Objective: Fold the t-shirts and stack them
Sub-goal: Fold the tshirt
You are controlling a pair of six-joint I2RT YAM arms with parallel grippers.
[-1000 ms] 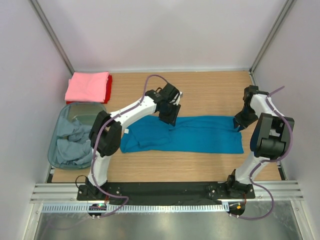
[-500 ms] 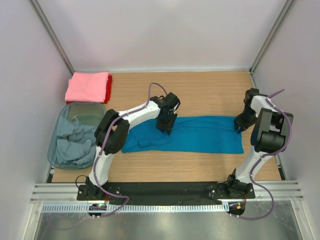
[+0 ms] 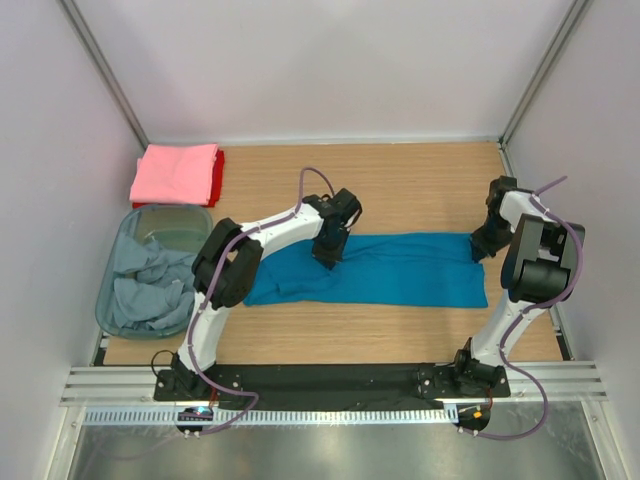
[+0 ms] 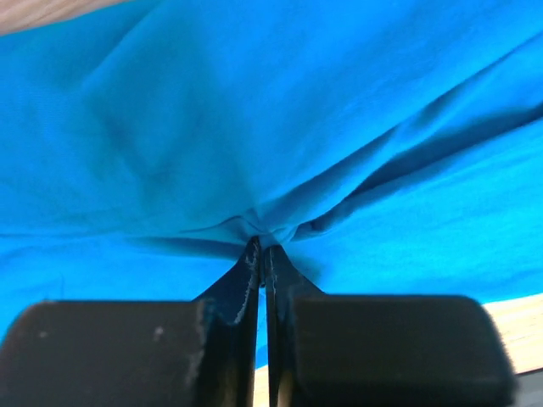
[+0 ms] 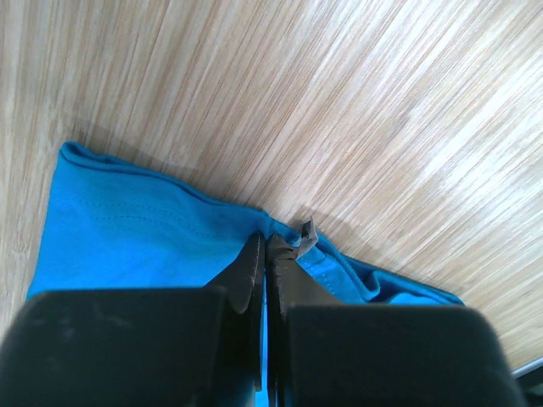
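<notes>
Left gripper (image 3: 327, 256) dropped onto middle of teal blue cloth t-shirt (image 3: 400, 272), jaws closed, pinching it; right gripper (image 3: 478, 249) jaws clamped its right edge. Shirt lay stretched on wooden surface (image 3: 410, 190); 2 grips set, fold likely next

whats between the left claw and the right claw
Only the teal t-shirt, spread in a long band from the left claw to the right claw, both pinching it; the top external view shows this.
</notes>
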